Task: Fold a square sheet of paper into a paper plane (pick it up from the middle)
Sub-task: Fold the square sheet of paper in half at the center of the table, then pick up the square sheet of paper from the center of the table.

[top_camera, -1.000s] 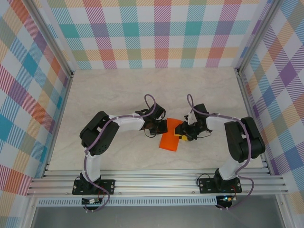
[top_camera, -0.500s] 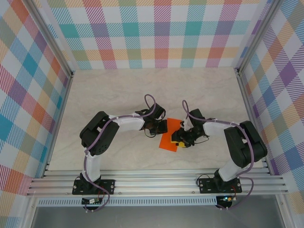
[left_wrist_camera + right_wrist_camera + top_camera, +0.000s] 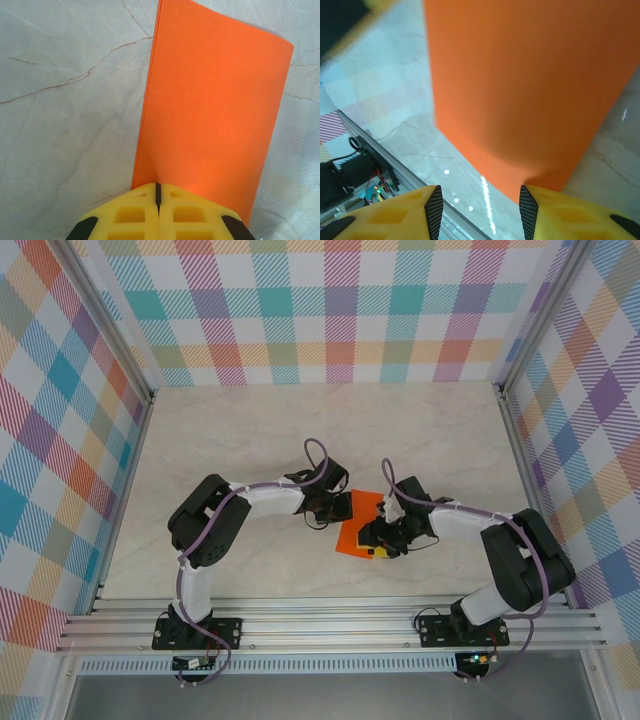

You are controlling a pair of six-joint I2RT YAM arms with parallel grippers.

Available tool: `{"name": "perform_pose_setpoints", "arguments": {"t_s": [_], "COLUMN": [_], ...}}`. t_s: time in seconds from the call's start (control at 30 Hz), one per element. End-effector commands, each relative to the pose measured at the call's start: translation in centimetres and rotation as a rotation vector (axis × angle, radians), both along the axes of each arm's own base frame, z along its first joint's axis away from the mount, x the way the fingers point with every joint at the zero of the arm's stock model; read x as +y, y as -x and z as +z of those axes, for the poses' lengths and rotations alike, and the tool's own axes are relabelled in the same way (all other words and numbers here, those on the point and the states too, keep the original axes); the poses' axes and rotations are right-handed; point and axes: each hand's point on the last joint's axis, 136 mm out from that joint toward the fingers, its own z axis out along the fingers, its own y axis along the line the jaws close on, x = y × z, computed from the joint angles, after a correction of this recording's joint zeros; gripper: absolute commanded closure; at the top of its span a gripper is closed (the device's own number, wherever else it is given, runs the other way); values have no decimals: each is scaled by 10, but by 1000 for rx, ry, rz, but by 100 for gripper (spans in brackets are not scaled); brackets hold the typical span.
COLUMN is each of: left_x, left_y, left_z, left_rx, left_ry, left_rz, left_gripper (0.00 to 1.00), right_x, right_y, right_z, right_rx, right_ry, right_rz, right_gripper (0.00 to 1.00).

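Sheet (image 3: 350, 533) — apparently halved only; plane folds remained. Left hand (image 3: 158, 192) pressed together upon it, right hand (image 3: 480, 205) spread.

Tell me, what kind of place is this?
Likely a robot test cell in a lab: a left arm and right arm bolted to an aluminium rail, a marble-look table boxed in by plaid walls, an orange paper sheet between them.

Orange square sheet of paper (image 3: 355, 531) lies folded in half.
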Motion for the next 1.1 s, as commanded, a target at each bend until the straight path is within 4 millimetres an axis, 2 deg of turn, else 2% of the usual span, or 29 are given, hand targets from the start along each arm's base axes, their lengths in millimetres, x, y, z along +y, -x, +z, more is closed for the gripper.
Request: {"name": "perform_pose_setpoints", "arguments": {"t_s": [0.0, 0.07, 0.27, 0.37, 0.4, 0.53, 0.6, 0.63, 0.7, 0.77, 0.93, 1.07], "left_x": [16, 17, 14, 12, 12, 22, 34, 34, 41, 50, 63, 59], "left_y": [32, 32, 30, 29, 29, 22, 19, 13, 10, 8, 11, 17], "left_z": [-24, -23, -17, -12, -7, 13, 22, 31, 39, 43, 45, 43], "left_rx": [107, 103, 94, 86, 75, 5, -35, -79, -115, -140, -151, -128], "left_ry": [-94, -94, -82, -72, -66, -74, -93, -68, -60, -79, -99, -51], "left_rz": [-25, -21, -21, -20, -19, 29, 72, 100, 140, 179, 204, 198], "left_gripper": [100, 100, 100, 100, 100, 100, 92, 84, 75, 67, 62, 57], "right_x": [-3, -6, -6, -20, -25, -45, -59, -63, -62, -52, -39, -31], "right_y": [15, 19, 17, 14, 10, -22, -41, -50, -63, -75, -95, -101], "right_z": [-15, -16, 0, -10, -8, 25, 35, 37, 37, 31, 18, 14], "right_rx": [59, 69, 12, 9, -14, -193, -254, -259, -228, -189, -152, -140], "right_ry": [34, 46, 28, 144, 179, 264, 311, 315, 321, 317, 304, 279], "right_rz": [-2, 2, 11, 10, 7, -98, -161, -172, -157, -119, -113, -94], "right_gripper": [53, 53, 51, 53, 52, 46, 40, 36, 35, 35, 35, 35]}}
